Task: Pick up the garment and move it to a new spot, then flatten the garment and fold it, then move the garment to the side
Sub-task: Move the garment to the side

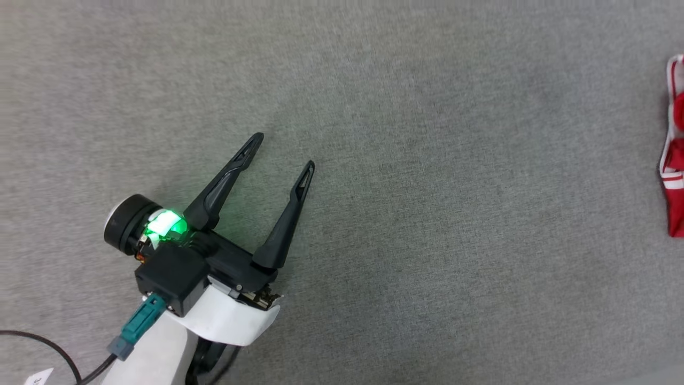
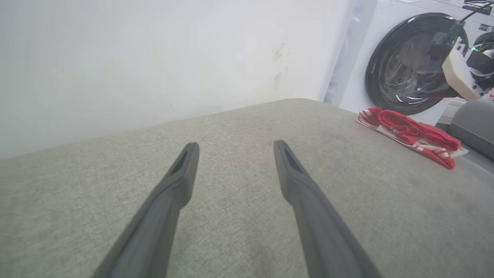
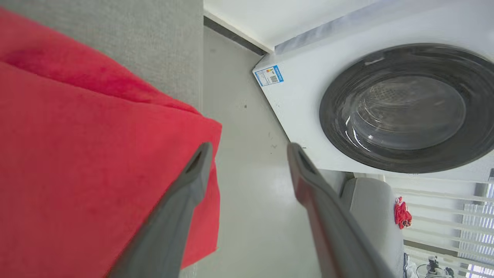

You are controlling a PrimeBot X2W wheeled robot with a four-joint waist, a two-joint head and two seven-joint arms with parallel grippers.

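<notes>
- Left gripper point(image 1: 282, 153) point(image 2: 235, 146): the two fingers are held spread wide, with nothing between them, above the grey upholstered surface point(image 1: 427, 240).
- Garment point(image 1: 676, 160) point(image 2: 413, 135) point(image 3: 77, 154): red cloth with red-white striped trim, bunched in a low heap. It is seen well apart from the left gripper, far off to its right, near the edge of the surface.
- Right gripper point(image 3: 249, 148): the fingers are spread apart and nothing is pinched. The garment lies just beside them (whether the nearer finger touches the cloth cannot be told).
- Washing machine point(image 3: 386, 108): seen ahead of the right gripper, across a strip of floor.
</notes>
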